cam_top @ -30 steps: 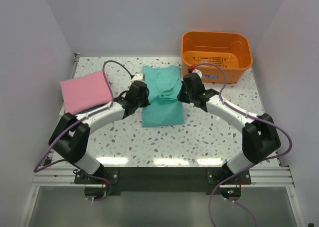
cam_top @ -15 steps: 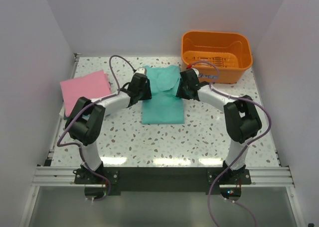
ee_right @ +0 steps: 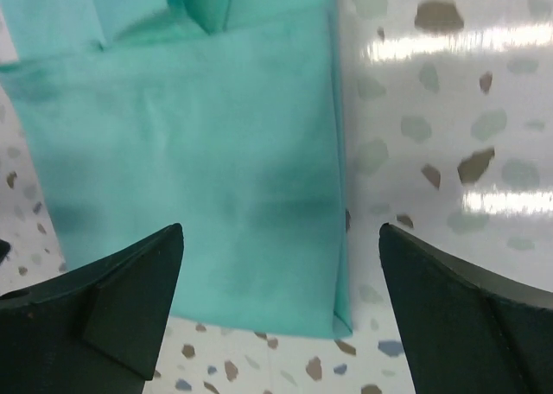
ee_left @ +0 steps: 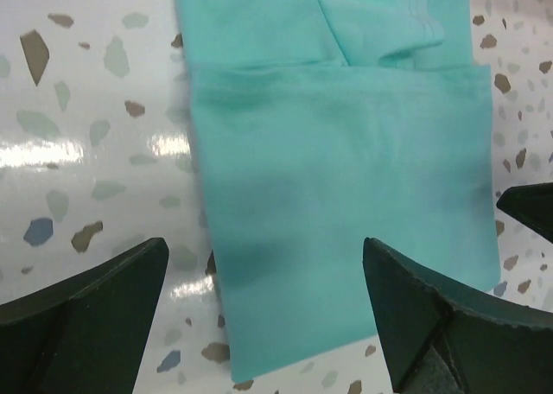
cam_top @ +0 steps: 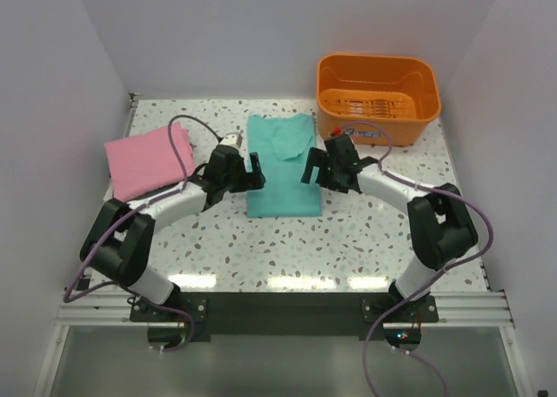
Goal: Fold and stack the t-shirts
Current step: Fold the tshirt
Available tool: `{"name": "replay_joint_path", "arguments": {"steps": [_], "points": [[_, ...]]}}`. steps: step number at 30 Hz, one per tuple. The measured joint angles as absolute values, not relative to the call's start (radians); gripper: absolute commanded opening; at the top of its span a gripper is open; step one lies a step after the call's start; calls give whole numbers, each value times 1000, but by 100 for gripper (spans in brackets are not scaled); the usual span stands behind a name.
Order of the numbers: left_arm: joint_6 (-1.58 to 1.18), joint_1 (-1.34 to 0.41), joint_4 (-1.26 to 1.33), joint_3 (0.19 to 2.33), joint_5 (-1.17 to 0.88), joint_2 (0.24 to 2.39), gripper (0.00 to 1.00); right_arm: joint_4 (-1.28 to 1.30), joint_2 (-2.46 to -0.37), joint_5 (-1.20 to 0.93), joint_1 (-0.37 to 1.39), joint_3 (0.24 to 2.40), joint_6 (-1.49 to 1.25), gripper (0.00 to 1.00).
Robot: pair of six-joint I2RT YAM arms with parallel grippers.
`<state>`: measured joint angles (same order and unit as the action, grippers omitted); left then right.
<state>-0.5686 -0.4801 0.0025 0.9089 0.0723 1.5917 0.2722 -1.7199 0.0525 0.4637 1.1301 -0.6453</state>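
Note:
The teal-green t-shirt (cam_top: 283, 166) lies flat as a long folded rectangle in the middle of the table. A doubled layer covers its near half (ee_left: 346, 169) (ee_right: 199, 169). My left gripper (cam_top: 255, 171) hovers at the shirt's left edge and my right gripper (cam_top: 310, 166) at its right edge. Both are open, with nothing between their fingers. In the wrist views each gripper (ee_left: 263, 325) (ee_right: 281, 316) straddles a near corner of the shirt from above. A folded pink t-shirt (cam_top: 148, 158) rests at the far left.
An orange plastic basket (cam_top: 418, 110) stands at the back right, just beyond my right arm. White walls close in the table on the left, right and back. Purple cables loop over both arms.
Both grippers went from shut to wide open and let go of the teal shirt. They carried the cloth toward the far side, then drew back toward the near half.

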Motion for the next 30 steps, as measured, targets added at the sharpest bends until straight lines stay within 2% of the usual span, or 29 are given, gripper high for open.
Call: {"name": "replay_joint_path", "arguments": {"steps": [6, 8, 10, 11, 12, 14, 15, 20, 21, 23, 24, 25, 27, 28, 30], "points": [[-611, -517, 23, 703, 36, 1455, 100, 237, -1594, -33, 464, 884, -683, 91], [-628, -533, 26, 654, 28, 1436, 95, 218, -1571, -52, 464, 828, -696, 85], [-643, -544, 38, 620, 19, 1431, 85, 184, -1552, -68, 464, 797, -703, 79], [-648, -545, 42, 609, 15, 1431, 82, 170, -1550, -73, 464, 787, -707, 70], [-653, -545, 46, 599, 14, 1431, 74, 157, -1550, -76, 464, 778, -708, 66], [-667, -545, 64, 587, 11, 1435, 67, 140, -1551, -88, 464, 765, -717, 55], [-671, -545, 75, 583, 7, 1439, 59, 131, -1552, -95, 464, 759, -720, 51], [-690, -546, 127, 578, -15, 1474, 43, 67, -1560, -130, 464, 726, -750, 44], [-694, -547, 138, 574, -17, 1477, 35, 55, -1559, -133, 464, 720, -757, 42], [-702, -553, 151, 565, -20, 1481, 24, 28, -1559, -142, 464, 704, -773, 38], [-709, -558, 159, 559, -22, 1484, 7, 19, -1559, -146, 464, 698, -779, 35], [-719, -562, 160, 556, -22, 1485, 0, 12, -1559, -150, 464, 693, -785, 33], [-723, -572, 166, 546, -21, 1485, 0, -1, -1556, -153, 465, 679, -793, 19], [-723, -576, 173, 541, -22, 1483, 0, -3, -1553, -154, 466, 670, -796, 2], [-727, -584, 184, 526, -22, 1472, 0, -10, -1536, -156, 467, 644, -805, 0]]}}
